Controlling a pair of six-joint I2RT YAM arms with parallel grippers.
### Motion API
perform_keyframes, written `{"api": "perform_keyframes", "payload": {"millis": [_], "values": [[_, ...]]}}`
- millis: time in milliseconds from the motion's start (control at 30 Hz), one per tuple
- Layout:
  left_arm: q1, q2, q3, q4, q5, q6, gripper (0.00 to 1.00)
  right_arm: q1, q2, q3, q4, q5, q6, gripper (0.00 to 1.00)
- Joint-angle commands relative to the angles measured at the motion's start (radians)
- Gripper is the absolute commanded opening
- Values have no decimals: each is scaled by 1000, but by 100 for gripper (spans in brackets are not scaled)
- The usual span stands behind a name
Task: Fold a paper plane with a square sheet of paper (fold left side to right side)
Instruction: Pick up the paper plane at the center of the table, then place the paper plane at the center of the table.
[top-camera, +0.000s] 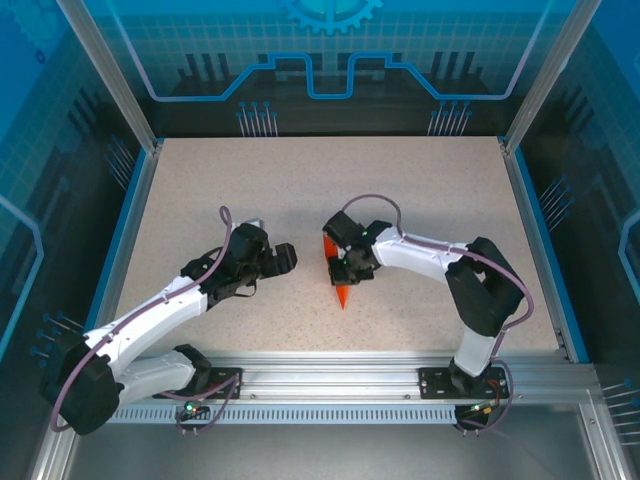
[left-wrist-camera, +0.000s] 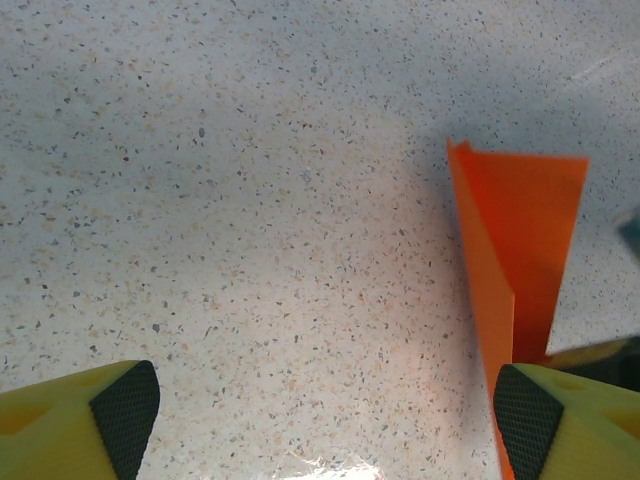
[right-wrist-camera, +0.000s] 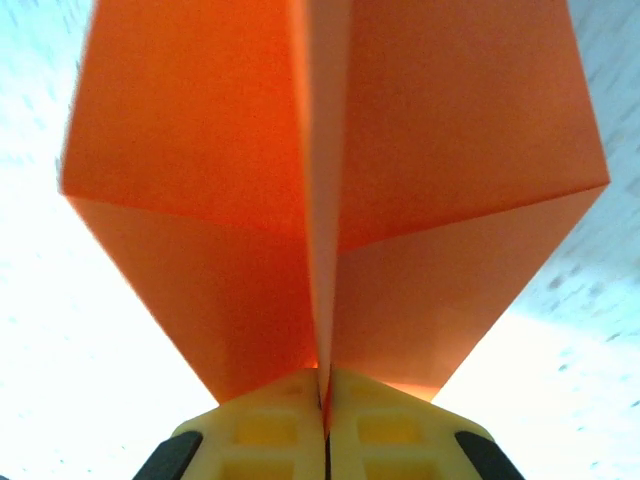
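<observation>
Right hand (right-wrist-camera: 324, 388) was pinched shut on paper plane (right-wrist-camera: 190, 190) ridge, near tabletop (left-wrist-camera: 250, 200) centre. Left hand (left-wrist-camera: 325, 410) gaped open beside it. Paper looked light, flimsy, crease-prone: grip the ridge, not the wings.

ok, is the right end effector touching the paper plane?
Touching. Right wrist view: right end effector shut on the paper plane, pinching its central ridge.
</observation>
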Motion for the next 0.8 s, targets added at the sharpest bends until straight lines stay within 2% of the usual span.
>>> {"api": "perform_keyframes", "payload": {"millis": [0,133,300,533,767], "values": [[8,-27,0,-22,-3,-2,91,-79,75,120,-127,35,-42,7],[8,-29,2,-27,0,1,91,-151,178,269,-196,53,-57,6],[7,-33,0,-32,5,2,92,-183,304,445,-282,87,-55,7],[8,-35,1,-37,5,4,92,-187,401,539,-325,98,-53,7],[8,-32,2,-36,9,0,93,-186,429,545,-320,89,-55,9]]}}
